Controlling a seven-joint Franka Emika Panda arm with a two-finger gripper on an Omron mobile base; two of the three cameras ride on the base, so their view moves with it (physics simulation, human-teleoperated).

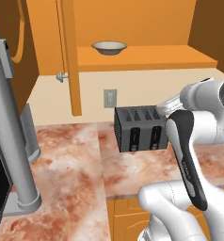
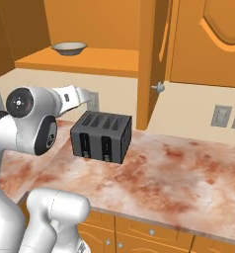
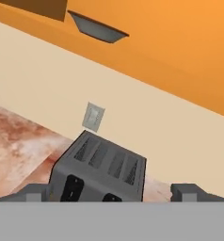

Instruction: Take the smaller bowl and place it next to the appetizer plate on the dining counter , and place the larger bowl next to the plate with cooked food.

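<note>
Looking up, you find the smaller bowl (image 1: 109, 47) on the open cabinet shelf (image 1: 147, 59), above the toaster (image 1: 140, 129) on the counter (image 1: 67, 164); your fingers (image 3: 113, 193) are spread wide and empty, well below it.

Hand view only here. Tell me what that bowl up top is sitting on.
Observer: The bowl sits on an open cabinet shelf, above the toaster.
Operator: Give me what's beside that shelf.
Observer: In the right base view, an open cabinet door with a knob stands to its right.
Operator: Report what else is on the counter.
Observer: A grey appliance door handle is in front of the counter, left of the toaster in the left base view.
</note>
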